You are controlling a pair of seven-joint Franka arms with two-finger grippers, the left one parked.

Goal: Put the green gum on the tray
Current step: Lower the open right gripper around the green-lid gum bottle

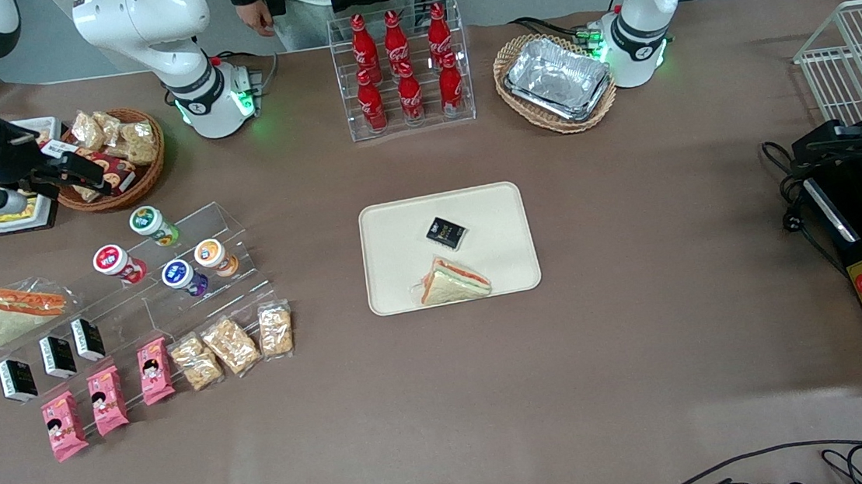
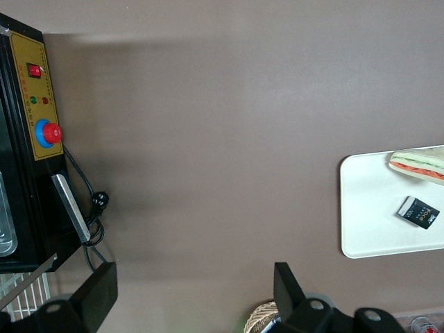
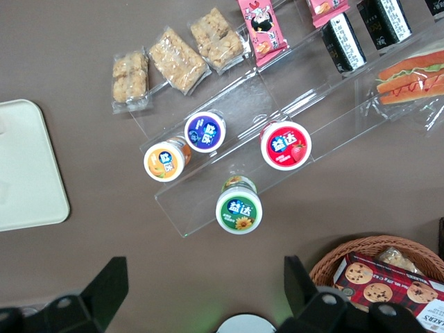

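Gum canisters on your clear acrylic stepped stand, green gum point(image 3: 238, 211) upright on its top step, glossy round lid legible only from the wrist, gripper point(image 3: 201, 284) spread wide above it, cream tray point(image 1: 390, 222) well apart, smooth, round-cornered.
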